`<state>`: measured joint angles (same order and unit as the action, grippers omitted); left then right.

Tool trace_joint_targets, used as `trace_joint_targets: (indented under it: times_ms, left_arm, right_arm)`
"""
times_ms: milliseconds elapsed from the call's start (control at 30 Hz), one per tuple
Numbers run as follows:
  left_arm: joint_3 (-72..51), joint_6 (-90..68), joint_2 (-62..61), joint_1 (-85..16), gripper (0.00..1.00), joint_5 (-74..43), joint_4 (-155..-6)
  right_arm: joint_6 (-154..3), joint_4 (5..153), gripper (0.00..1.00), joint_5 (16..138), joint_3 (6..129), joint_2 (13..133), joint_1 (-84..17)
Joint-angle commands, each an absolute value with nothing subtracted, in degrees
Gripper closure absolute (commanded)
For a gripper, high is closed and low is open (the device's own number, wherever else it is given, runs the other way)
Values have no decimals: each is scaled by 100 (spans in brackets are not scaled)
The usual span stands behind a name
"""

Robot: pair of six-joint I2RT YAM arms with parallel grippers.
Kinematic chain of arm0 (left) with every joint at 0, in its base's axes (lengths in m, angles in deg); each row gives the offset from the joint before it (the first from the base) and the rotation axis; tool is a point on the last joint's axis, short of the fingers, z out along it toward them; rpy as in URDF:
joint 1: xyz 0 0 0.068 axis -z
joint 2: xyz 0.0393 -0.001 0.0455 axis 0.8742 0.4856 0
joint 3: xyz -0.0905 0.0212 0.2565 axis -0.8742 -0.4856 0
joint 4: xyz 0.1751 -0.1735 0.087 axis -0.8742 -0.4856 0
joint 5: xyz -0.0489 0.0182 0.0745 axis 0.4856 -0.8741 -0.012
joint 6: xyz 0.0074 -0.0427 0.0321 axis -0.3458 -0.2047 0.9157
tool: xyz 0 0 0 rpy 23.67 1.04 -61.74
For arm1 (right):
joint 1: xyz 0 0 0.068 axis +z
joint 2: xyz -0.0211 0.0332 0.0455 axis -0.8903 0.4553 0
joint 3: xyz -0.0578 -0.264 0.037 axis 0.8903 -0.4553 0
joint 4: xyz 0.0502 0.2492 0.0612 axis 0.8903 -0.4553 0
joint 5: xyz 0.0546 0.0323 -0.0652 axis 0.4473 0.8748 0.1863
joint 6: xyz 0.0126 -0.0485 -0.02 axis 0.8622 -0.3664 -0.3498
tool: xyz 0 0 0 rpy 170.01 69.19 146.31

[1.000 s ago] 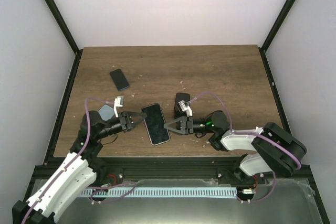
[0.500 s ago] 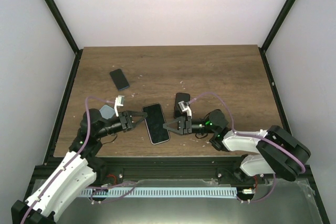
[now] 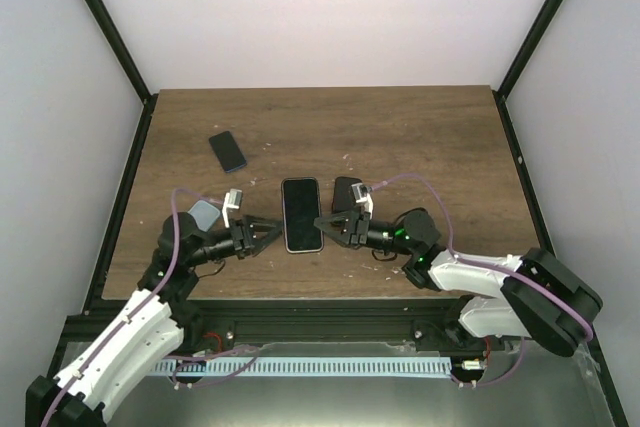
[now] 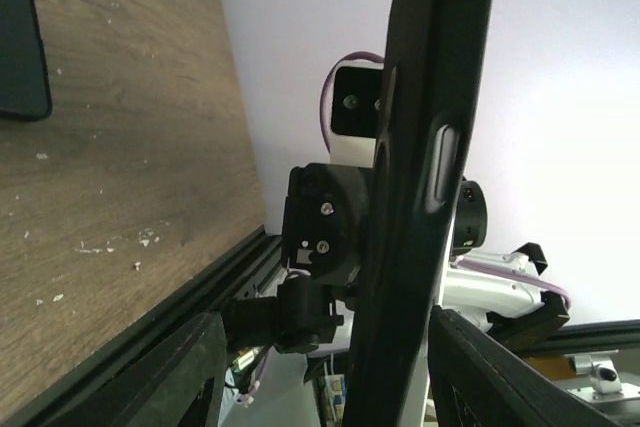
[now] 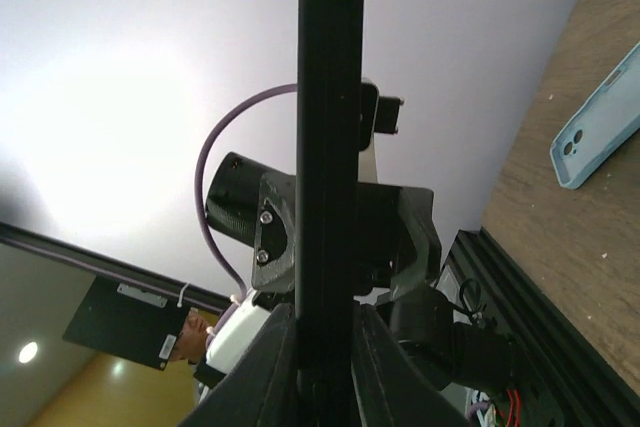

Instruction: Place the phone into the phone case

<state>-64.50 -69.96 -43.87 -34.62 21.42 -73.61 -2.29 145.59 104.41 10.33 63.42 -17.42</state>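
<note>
Here we are seeing the phone (image 3: 302,214) lying level, face up, long axis running near to far, between both grippers. The right gripper (image 3: 322,223) is clamping its right edge. The left gripper (image 3: 270,235) is gaping at its left edge (jaws wide apart). A blue case (image 3: 203,214) is sitting beside the left arm, a dark slab (image 3: 346,189) is just behind the right gripper, and a small phone (image 3: 228,151) is lying far left. Bare table (image 3: 420,137) is stretching beyond.

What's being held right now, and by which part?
The right gripper pinches the black phone by one long side edge, with its fingers on face and back. The left gripper is open beside the opposite edge and holds nothing.
</note>
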Motion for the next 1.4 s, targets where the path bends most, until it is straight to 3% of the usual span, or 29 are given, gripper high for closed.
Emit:
trace_joint_targets:
  times_ms: [0,433,667,867,933,1133,1367]
  left_arm:
    - [-6619,-7279,-4380,-3467,43,2346,-6818]
    - [-6617,-7354,-4268,-3445,40,2440,-6580]
    - [-6615,-7241,-4165,-3432,52,2362,-6783]
    - [-6648,-7297,-4112,-3397,53,2358,-6673]
    - [-6624,-7257,-4072,-3392,57,2359,-6724]
    - [-6531,-7011,-3911,-3379,86,2343,-7028]
    - [-6167,-6426,-3877,-3384,99,2189,-7804]
  right_arm:
    - [-280,14742,89,10066,1384,6270,-1740]
    - [-181,14769,89,9952,1496,6513,-1739]
    - [-223,14685,89,9879,1527,6501,-1739]
    - [-255,14574,89,9773,1501,6507,-1739]
    - [-243,14547,89,9756,1494,6536,-1739]
    - [-223,14462,87,9777,1511,6627,-1740]
    - [-256,14318,75,10175,1671,6857,-1731]
